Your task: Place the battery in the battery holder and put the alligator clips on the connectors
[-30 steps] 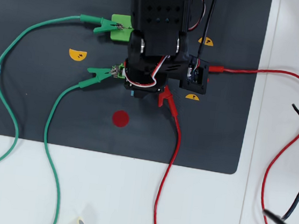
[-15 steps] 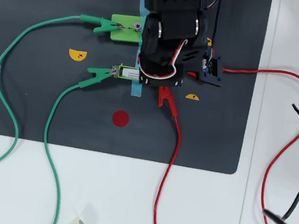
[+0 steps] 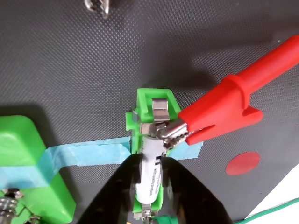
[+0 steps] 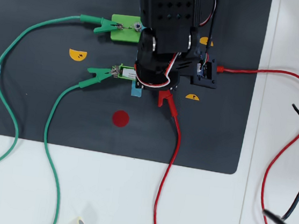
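The battery point(image 3: 150, 173) is lying in the holder point(image 3: 153, 100), the thin green frame on the dark mat point(image 3: 70, 56). In the wrist view the gripper point(image 3: 150, 175) is sitting right over the battery, with one black finger on each side of it. The fingers are looking close to the battery, but I cannot tell if they are squeezing it or just sitting beside it.

A red clip point(image 3: 219, 112) is biting the silver tab point(image 3: 161, 112) at the far end of the holder. In the overhead view a green clip point(image 4: 100, 73) is sitting at the other end of the holder. A second green clip point(image 4: 99, 25) is touching the green block point(image 4: 122, 27) higher up.

The battery is looking small, hard and light. It is round and smooth, so it is likely to roll or slip. The best place to hold it is probably the middle, across its round sides. The clips are springy, with soft rubber covers, so holding them by the covers is probably best. Their long wires point(image 4: 167, 168) are bendy and may tug them.
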Robot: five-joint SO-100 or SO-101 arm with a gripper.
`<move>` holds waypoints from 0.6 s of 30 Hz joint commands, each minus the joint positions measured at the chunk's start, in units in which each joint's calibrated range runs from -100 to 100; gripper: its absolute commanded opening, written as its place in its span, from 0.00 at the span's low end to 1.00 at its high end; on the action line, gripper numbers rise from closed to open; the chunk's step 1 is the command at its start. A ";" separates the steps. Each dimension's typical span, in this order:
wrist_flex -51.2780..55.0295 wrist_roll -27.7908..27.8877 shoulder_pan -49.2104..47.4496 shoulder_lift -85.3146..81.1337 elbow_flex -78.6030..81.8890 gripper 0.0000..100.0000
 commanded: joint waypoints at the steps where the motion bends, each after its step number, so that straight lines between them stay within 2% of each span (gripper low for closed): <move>1: -0.42 0.28 0.78 0.32 -0.27 0.01; 4: 0.01 0.28 2.09 -3.85 0.17 0.01; 7: 0.35 -0.09 1.28 -19.16 4.12 0.01; 9: 0.52 -3.06 -4.17 -28.18 6.31 0.01; 11: 3.19 -6.70 -14.77 -32.69 5.96 0.01; 14: 0.09 -8.27 -25.98 -30.39 6.14 0.08; 16: -5.84 -9.36 -27.39 -22.90 5.87 0.08; 18: -11.17 -14.41 -26.89 -15.93 5.87 0.09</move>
